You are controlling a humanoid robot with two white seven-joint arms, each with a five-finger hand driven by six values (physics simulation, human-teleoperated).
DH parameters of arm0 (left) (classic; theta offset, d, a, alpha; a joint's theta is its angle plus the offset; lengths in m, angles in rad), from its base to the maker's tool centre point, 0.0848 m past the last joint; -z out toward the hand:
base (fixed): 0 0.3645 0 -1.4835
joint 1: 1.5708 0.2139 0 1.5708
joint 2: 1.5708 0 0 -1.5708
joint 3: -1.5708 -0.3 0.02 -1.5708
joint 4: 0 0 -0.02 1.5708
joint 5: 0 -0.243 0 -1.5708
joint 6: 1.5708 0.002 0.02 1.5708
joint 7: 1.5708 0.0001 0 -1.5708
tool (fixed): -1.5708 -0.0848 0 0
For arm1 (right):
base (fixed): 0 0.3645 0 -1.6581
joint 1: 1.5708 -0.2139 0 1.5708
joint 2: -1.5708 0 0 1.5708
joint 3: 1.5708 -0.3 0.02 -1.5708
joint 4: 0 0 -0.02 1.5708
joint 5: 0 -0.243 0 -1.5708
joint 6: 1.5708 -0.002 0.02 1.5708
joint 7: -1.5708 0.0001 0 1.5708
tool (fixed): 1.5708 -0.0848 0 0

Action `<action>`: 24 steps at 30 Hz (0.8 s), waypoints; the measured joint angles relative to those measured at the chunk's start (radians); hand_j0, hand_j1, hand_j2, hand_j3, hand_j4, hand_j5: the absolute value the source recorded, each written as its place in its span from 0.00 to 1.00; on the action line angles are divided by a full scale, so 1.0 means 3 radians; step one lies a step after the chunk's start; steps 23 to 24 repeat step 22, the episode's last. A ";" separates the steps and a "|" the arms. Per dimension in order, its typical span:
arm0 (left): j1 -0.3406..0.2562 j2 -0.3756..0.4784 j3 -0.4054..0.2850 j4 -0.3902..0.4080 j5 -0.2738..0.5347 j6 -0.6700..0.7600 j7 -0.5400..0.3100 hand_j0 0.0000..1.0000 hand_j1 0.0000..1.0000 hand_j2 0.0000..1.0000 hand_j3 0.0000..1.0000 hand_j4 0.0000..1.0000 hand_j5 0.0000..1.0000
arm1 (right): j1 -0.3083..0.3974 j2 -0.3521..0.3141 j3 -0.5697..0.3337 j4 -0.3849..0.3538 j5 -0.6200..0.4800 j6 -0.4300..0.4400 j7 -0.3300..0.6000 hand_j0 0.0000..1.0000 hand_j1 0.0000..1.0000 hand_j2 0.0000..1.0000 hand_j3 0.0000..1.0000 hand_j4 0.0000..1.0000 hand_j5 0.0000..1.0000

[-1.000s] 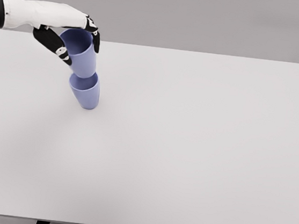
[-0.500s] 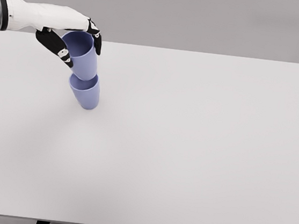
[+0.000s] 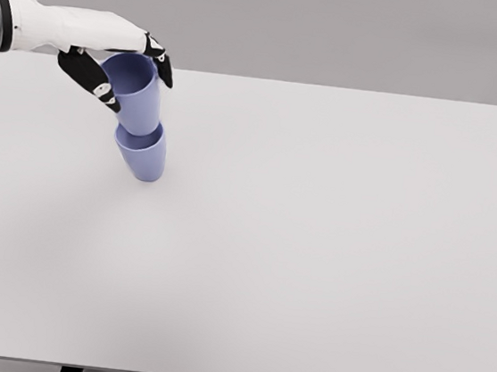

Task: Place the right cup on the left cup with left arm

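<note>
A wide, flat white table (image 3: 313, 247) is filling most of the head view, and the robot's white left arm is reaching in over its far left corner from the picture's left edge. The left hand (image 3: 119, 63), with its black fingers (image 3: 94, 80) opening around the rim, is letting go of the upper lavender plastic cup (image 3: 138, 93), which is tilting slightly. That cup's base is sitting inside the mouth of the lower lavender plastic cup (image 3: 142, 156), which is standing on the table.
</note>
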 measured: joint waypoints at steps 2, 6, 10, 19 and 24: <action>0.0000 0.0002 0.0000 0.0003 -0.0002 0.0001 0.0000 0.96 0.96 0.96 0.96 0.96 0.96 | 0.0000 0.0000 0.0000 0.0000 0.0000 0.0001 0.0000 1.00 1.00 1.00 1.00 1.00 1.00; 0.0000 0.0003 -0.0001 0.0008 -0.0005 0.0003 0.0000 0.97 0.97 0.97 0.97 0.97 0.97 | 0.0000 0.0000 0.0000 0.0000 0.0000 0.0000 0.0000 1.00 1.00 1.00 1.00 1.00 1.00; 0.0000 0.0003 -0.0001 0.0008 -0.0006 0.0003 0.0000 1.00 1.00 1.00 1.00 1.00 1.00 | 0.0000 0.0000 0.0000 0.0000 0.0000 0.0000 0.0000 1.00 1.00 1.00 1.00 1.00 1.00; 0.0113 -0.0007 0.0103 -0.0310 0.0653 -0.1231 0.0000 1.00 1.00 1.00 1.00 1.00 1.00 | 0.0000 0.0000 0.0000 0.0000 0.0000 0.0001 0.0000 1.00 1.00 1.00 1.00 1.00 1.00; 0.0363 0.0029 0.0122 -0.0336 0.0787 -0.1592 -0.0001 1.00 1.00 1.00 1.00 1.00 1.00 | 0.0000 0.0000 0.0000 0.0000 0.0000 0.0000 0.0000 1.00 1.00 1.00 1.00 1.00 1.00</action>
